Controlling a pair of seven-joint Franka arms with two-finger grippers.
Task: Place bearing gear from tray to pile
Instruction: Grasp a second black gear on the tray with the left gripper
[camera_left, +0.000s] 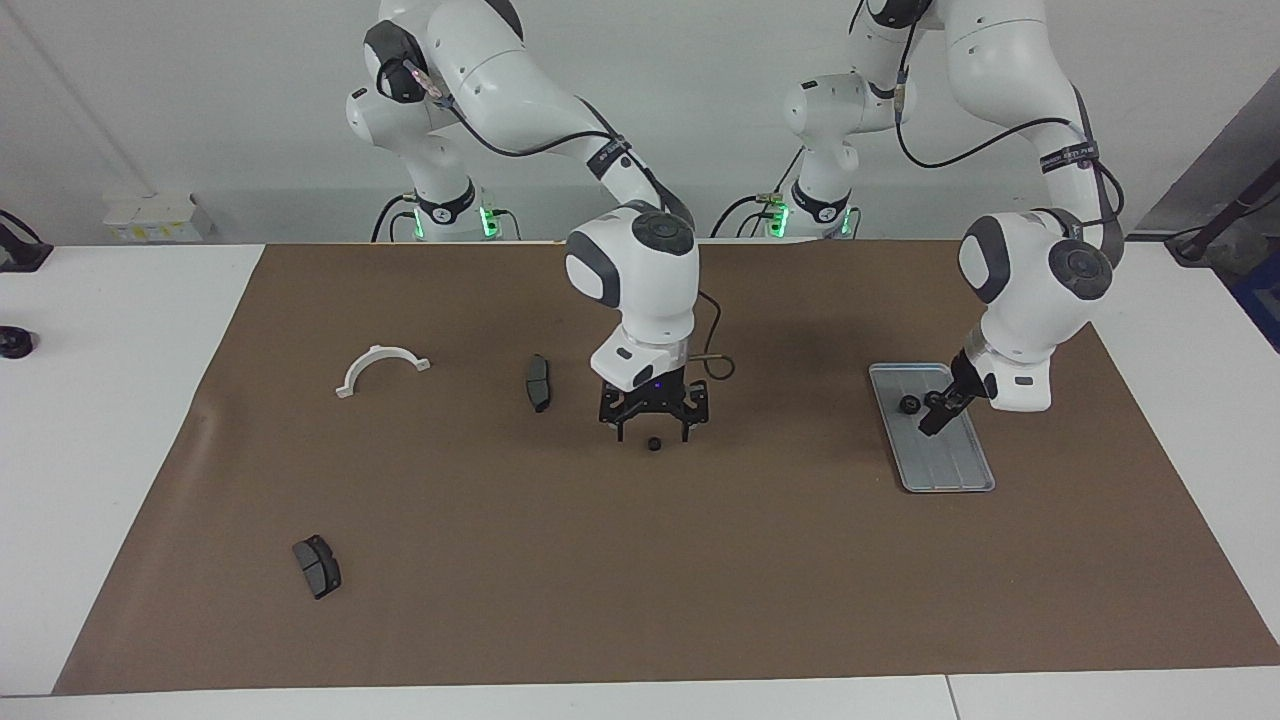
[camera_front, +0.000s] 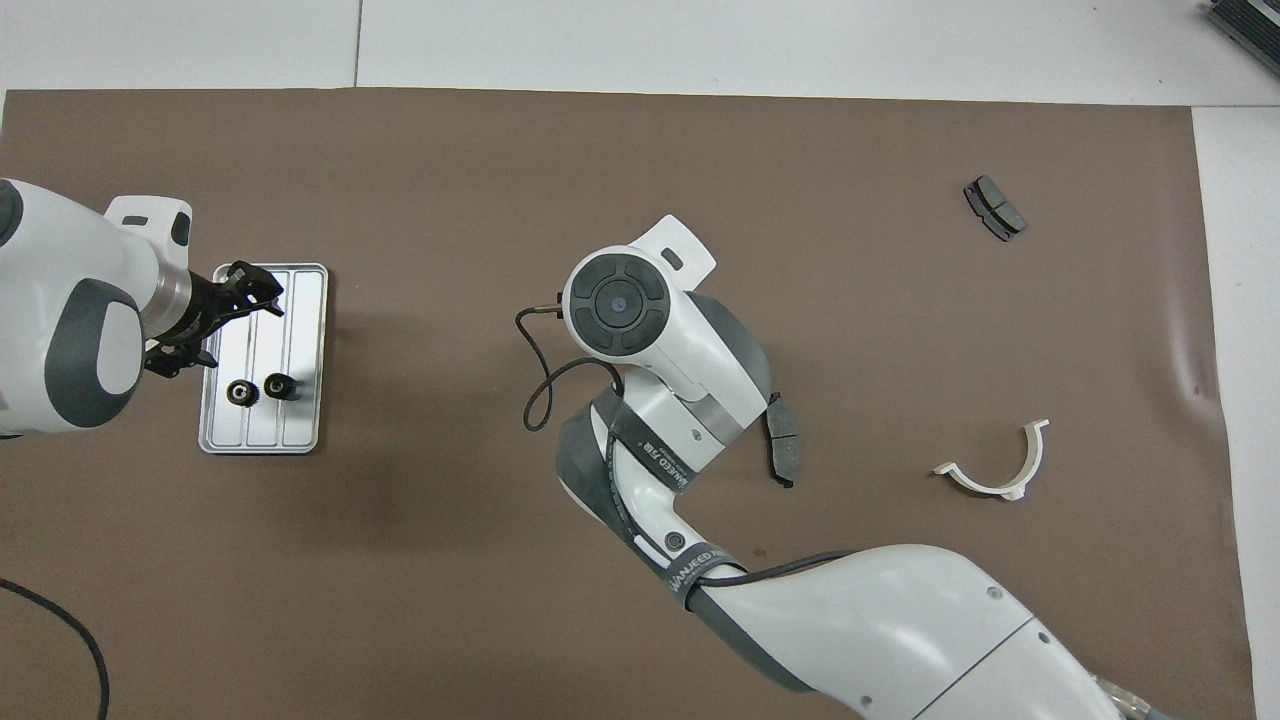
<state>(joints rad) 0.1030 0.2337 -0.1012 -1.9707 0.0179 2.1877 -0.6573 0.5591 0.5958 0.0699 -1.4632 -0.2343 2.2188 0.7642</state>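
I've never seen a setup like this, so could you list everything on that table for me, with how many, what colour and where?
Mat: one, brown, covering the table.
Tray: one, silver-grey, toward the left arm's end.
Gears in the tray: two, black, side by side.
Loose gear: one, black, mid-mat.
Slim curved pad: one, dark, beside the loose gear.
Two-block brake pad: one, dark grey, farthest from the robots.
Half-ring bracket: one, white, toward the right arm's end.
Right gripper: open, hovering above the loose gear.
Left gripper: open, over the tray.
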